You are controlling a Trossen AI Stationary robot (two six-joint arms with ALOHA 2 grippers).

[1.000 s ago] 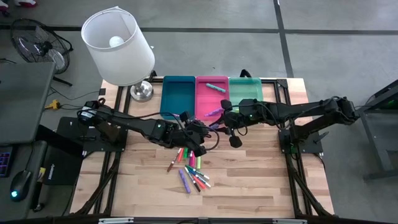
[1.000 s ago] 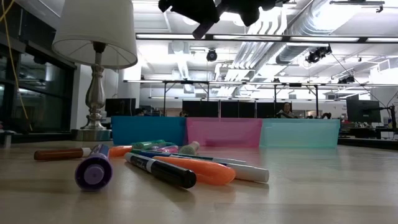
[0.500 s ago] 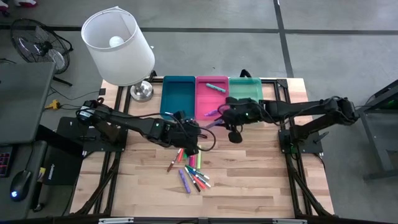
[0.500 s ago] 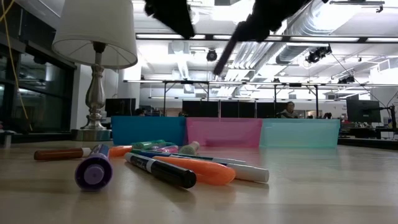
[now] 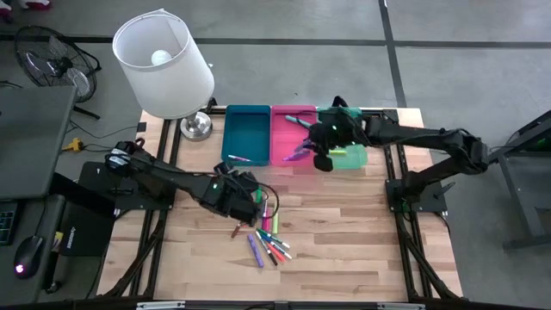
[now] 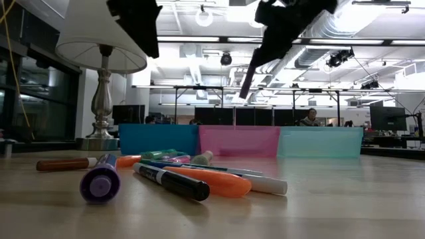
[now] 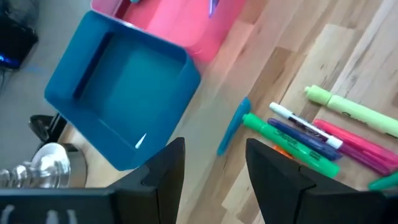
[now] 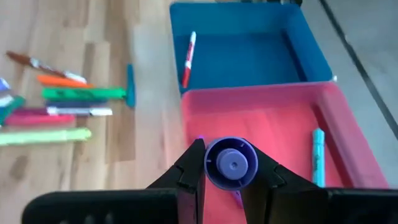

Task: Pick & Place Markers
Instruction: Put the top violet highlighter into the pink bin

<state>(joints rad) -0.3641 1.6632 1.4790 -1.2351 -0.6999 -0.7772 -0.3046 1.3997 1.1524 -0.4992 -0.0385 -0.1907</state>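
nearest in the low view, a purple marker (image 6: 100,183) is seen end-on on the wooden table (image 5: 344,241), with the rest of the markers (image 5: 263,232) piled loosely just behind it: orange, green, pink, teal, a brown one off to the side. behind the pile, three trays are lined up touching each other: blue tray (image 5: 245,133), pink tray (image 5: 293,129), green tray (image 5: 344,138). a red marker (image 8: 188,58) is lying in the blue tray and a teal marker (image 8: 318,157) in the pink one. a lamp (image 5: 164,65) with a white shade is stood at the far left corner of the table.

the left gripper (image 5: 245,194) is held high above the pile, fingers spread and nothing between them. the right gripper (image 8: 230,167) is held over the pink tray, clamped on a purple marker pointing down at an angle.

past the table, a big open workshop is seen, with desks, monitors, ceiling ducts and strip lights. a person is sat far back. a fan (image 5: 47,56) is stood on the grey floor beside the table.
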